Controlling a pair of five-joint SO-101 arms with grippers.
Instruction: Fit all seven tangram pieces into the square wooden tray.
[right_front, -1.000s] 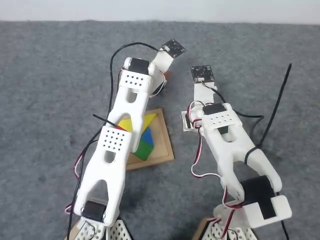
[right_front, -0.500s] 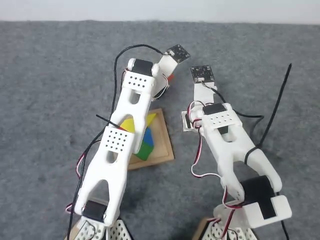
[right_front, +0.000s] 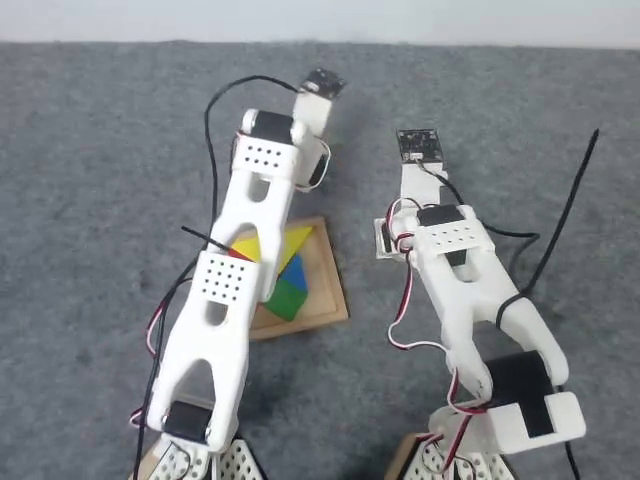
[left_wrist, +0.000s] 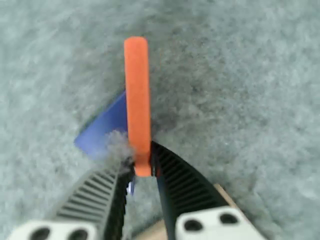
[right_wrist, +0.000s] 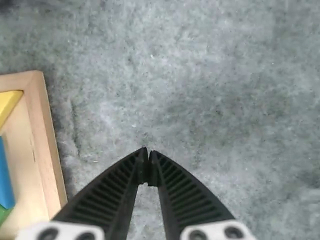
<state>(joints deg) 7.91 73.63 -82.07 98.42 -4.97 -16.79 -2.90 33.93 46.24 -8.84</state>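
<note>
1. Grey felt-like cloth (right_front: 90, 170) covers the table, and on it lies the square wooden tray (right_front: 335, 280), turned a little askew.
2. We see three pieces lying flat inside the tray: a yellow piece (right_front: 295, 240) toward the tray's far side, a light blue piece (right_front: 296, 270) in the middle, and a green piece (right_front: 288, 298) toward the tray's near side. We cannot tell what lies in the other part of the tray, because it is covered.
3. What covers it is the left arm (right_front: 235, 280), which stretches across the tray, with its wrist beyond the tray's far corner.
4. Beyond that corner, the left gripper (left_wrist: 141, 165) grasps the orange piece (left_wrist: 137, 100). The piece stands on its edge, and both jaws are clenched on its lower end.
5. A dark blue piece (left_wrist: 102, 132) lies flat on the cloth outside the tray, just beside the orange piece and partly behind it. We cannot tell whether the two pieces touch.
6. The right arm (right_front: 460, 280) is beside the tray, on the robot's right side of it.
7. The right gripper (right_wrist: 148, 155) is over bare cloth near the tray's outer rim. Its jaws are pressed together and there is nothing between them.
</note>
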